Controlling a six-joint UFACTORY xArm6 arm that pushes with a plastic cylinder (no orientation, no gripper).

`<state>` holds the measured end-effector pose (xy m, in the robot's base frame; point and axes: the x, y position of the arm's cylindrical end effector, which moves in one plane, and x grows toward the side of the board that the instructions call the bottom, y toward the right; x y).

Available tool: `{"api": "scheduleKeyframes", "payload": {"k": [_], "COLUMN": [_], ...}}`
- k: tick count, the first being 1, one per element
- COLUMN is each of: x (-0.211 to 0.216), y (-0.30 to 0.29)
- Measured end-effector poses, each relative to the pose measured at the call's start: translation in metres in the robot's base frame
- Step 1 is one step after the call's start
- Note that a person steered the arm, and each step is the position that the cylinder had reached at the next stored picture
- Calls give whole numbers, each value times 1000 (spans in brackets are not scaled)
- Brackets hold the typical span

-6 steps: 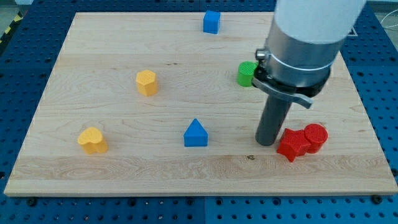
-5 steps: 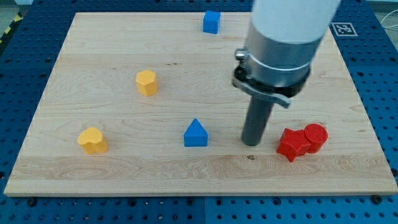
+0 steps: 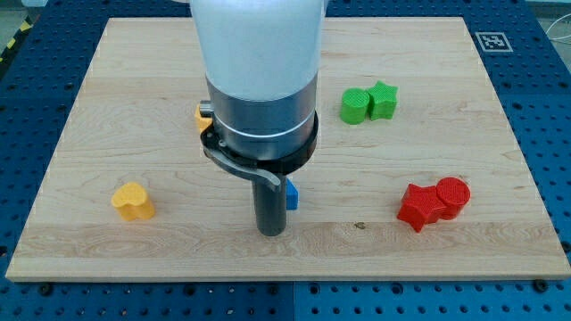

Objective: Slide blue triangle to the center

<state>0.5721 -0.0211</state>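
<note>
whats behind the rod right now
A sliver of the blue triangle shows at the rod's right edge, just above my tip; the rest is covered. A bit of a yellow block peeks out beside the arm. Anything else behind it is hidden.

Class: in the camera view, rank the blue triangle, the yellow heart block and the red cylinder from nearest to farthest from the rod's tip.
Measured from my tip:
1. Blue triangle, just to its right, mostly hidden by the rod.
2. Yellow heart block, at the view's left.
3. Red cylinder, at the view's right.

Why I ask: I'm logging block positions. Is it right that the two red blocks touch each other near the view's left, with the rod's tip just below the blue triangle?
Not quite. The two red blocks touch near the view's right, as the camera view shows. My tip is just below the blue triangle, which my rod mostly hides.
</note>
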Motion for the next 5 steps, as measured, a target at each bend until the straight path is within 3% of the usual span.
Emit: {"api": "scheduleKeyframes", "payload": {"k": [2,5], "x": [-1,-5], "y": [41,7]}}
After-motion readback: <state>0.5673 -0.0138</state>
